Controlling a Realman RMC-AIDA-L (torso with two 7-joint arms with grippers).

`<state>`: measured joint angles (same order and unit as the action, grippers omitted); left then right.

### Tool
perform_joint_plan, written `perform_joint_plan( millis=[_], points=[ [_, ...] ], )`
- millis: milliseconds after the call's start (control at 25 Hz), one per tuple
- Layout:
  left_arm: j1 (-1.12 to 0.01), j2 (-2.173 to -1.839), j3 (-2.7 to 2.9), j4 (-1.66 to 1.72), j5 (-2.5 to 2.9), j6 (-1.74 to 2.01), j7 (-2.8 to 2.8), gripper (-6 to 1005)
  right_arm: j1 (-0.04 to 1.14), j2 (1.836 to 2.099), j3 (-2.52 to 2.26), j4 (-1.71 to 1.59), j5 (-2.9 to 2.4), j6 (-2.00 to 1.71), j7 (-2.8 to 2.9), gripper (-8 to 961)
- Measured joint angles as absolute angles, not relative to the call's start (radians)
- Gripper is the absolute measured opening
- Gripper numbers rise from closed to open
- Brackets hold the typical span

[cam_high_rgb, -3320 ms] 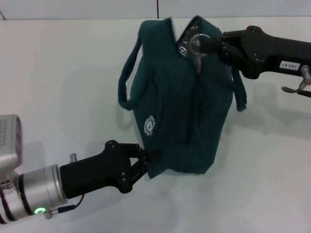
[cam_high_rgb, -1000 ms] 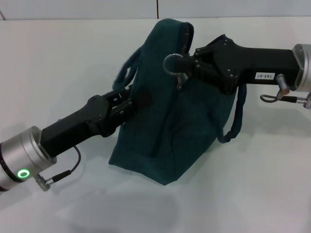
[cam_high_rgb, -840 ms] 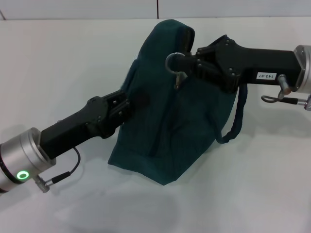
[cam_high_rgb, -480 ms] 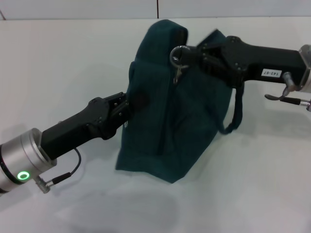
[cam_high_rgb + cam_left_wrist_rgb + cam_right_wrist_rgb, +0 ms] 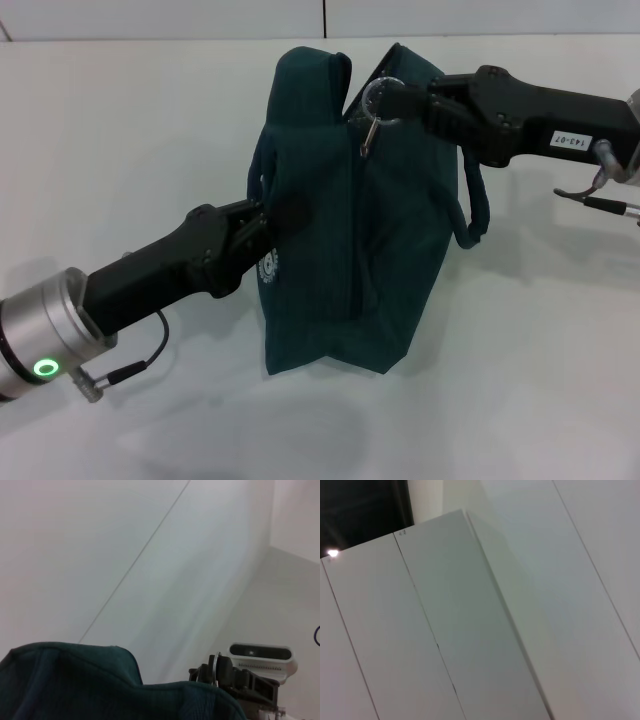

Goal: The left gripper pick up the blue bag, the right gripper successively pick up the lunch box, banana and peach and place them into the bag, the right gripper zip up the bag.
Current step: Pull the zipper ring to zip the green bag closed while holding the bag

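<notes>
White table (image 5: 120,150), both end effectors on blue bag (image 5: 400,260)

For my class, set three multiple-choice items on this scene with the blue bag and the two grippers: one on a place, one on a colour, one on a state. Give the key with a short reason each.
1. Where is the right gripper?
A. at the ring zipper pull on top of the blue bag
B. flat on the table
C. under the bag

2. What colour is the bag?
A. red
B. dark teal-blue
C. yellow

3. What is the left gripper doing?
A. parked away from the bag
B. holding a banana
C. gripping the bag's side by the white logo

Key: 1 A, its tips meet the ring; 2 B, the fabric shows it; 3 C, its tips press into the fabric.
</notes>
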<state>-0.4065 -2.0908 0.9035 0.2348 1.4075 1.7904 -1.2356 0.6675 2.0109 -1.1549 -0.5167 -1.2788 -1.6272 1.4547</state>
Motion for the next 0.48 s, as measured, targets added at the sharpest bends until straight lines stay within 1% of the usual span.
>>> perform_joint_plan(
  millis=[480],
  points=[
    [-0.417, -2.091, 0.934, 0.231, 1.408, 1.761, -1.235, 54, 0.678, 2.011, -1.155, -0.524, -1.273, -1.642, 1.49, 39]
  ],
)
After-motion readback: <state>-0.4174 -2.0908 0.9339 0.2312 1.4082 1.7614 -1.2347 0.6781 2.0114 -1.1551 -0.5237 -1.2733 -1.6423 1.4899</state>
